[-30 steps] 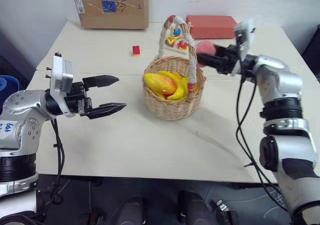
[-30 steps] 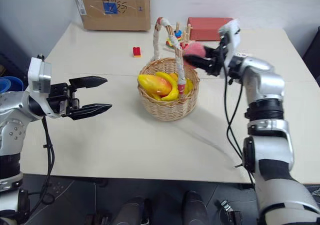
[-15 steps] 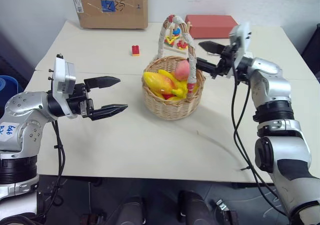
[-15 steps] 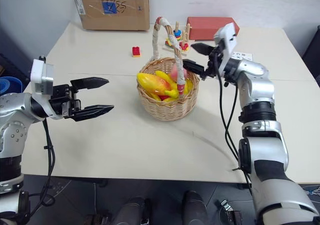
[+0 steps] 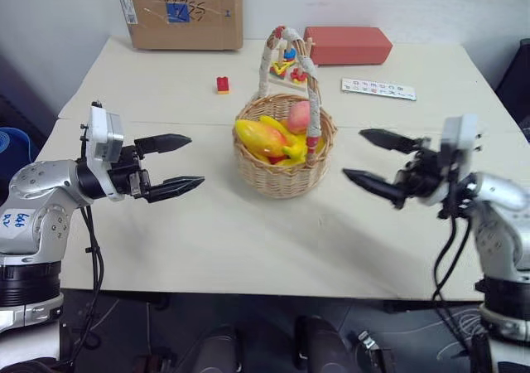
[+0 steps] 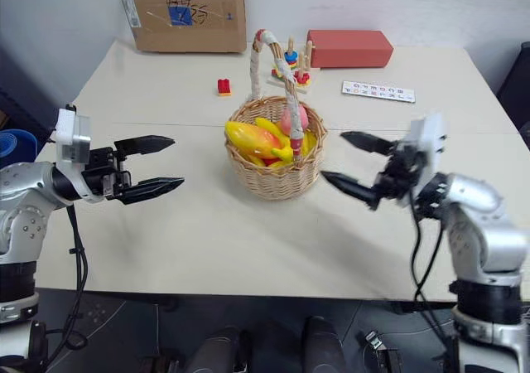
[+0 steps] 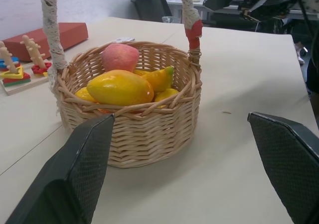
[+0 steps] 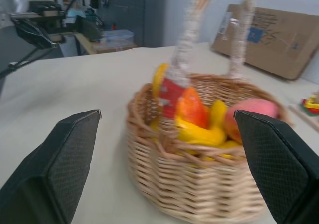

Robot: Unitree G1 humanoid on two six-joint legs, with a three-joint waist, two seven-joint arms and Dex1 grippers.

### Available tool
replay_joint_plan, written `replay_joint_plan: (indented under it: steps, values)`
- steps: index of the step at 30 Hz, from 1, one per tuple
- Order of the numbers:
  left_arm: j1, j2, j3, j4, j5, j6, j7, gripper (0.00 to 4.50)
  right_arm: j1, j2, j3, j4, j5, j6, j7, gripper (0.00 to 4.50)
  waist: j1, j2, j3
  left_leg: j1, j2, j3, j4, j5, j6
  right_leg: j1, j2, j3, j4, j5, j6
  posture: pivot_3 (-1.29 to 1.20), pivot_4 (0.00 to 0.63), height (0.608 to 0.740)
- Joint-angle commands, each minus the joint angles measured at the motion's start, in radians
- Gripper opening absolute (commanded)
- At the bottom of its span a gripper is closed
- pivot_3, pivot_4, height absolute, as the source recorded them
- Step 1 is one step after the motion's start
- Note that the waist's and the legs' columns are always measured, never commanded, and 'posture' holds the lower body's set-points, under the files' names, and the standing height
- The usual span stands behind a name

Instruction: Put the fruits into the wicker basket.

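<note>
The right gripper (image 5: pixel 383 164) sits at the right of the head view, level with the basket's base, its two black fingers spread wide with nothing between them. Across the table, at the left of the frame, the left gripper (image 5: pixel 171 167) is likewise spread and empty, pointing toward the centre. Between them, in the middle of the frame, stands the wicker basket (image 5: pixel 283 174), well apart from both sets of fingertips. Inside it lies the mango (image 7: pixel 120 87), on the side toward the left arm, with the peach (image 7: pixel 120 56) resting behind it against the far wall, beneath the cloth-wrapped handle; a banana-like yellow piece lies beside them.

Both fruits appear to be in place, so the task looks essentially finished, but the step in hand is judged to be bringing the right gripper back to the basket, to close at its right side by the handle. Doing that well means keeping both grippers low and outside the arch of the handle, bringing the right one in without brushing the rim, since a nudge could tip the light basket.

Farther up the frame sit a small red block (image 5: pixel 223 84), a stacking-ring toy (image 5: pixel 290 65), a red box (image 5: pixel 348 45) and a cardboard box (image 5: pixel 179 12).
</note>
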Motion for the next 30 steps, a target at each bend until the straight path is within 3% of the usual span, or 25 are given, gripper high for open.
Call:
replay_joint_plan:
  steps: [1,9,14,21,23,30]
  values:
    - [-0.014,0.006,-0.012,-0.002,0.006,-0.011,-0.010,4.50,-0.032,0.085,0.061,-0.071,-0.083,-0.011,-0.207,4.47,0.001,0.000,0.000,0.000,0.000,-0.001,0.000,0.000,0.000,-0.001,0.000,0.001,0.001,0.000,0.000,0.00,0.150,0.740]
    - [-0.002,0.013,-0.016,-0.032,0.003,-0.006,-0.007,4.50,-0.114,0.179,0.175,-0.064,-0.132,0.029,-0.339,4.47,0.000,0.000,0.000,-0.005,-0.001,0.000,-0.001,0.000,0.001,-0.006,0.000,0.000,0.001,0.000,0.000,0.00,0.150,0.740]
    - [0.018,0.011,0.001,-0.055,-0.004,-0.003,0.012,4.50,-0.143,0.201,0.214,-0.046,-0.151,0.038,-0.360,3.32,-0.001,0.000,0.000,-0.005,-0.001,0.000,-0.001,0.000,0.001,-0.006,0.000,0.000,0.001,0.000,0.000,0.00,0.150,0.740]
    - [0.023,0.003,0.004,-0.066,-0.012,-0.005,0.031,4.50,-0.147,0.161,0.172,-0.032,-0.144,0.029,-0.341,0.80,-0.001,0.000,0.000,-0.005,-0.001,0.000,-0.001,-0.001,0.001,-0.006,0.000,0.001,0.001,0.000,0.000,0.00,0.150,0.740]
    - [0.012,-0.002,0.000,-0.061,-0.013,-0.009,0.032,4.50,-0.152,0.145,0.149,-0.027,-0.134,0.026,-0.336,0.28,-0.001,0.000,0.000,-0.005,-0.001,0.000,-0.001,-0.001,0.001,-0.006,0.000,0.001,0.001,0.000,0.000,0.00,0.150,0.740]
    - [-0.035,-0.021,-0.029,-0.023,-0.003,-0.019,0.016,4.50,-0.122,0.062,-0.031,-0.062,-0.059,0.035,-0.345,0.25,0.009,0.000,0.000,-0.006,-0.001,0.000,-0.001,-0.001,0.002,-0.006,0.000,0.000,0.000,0.000,0.000,0.00,0.150,0.740]
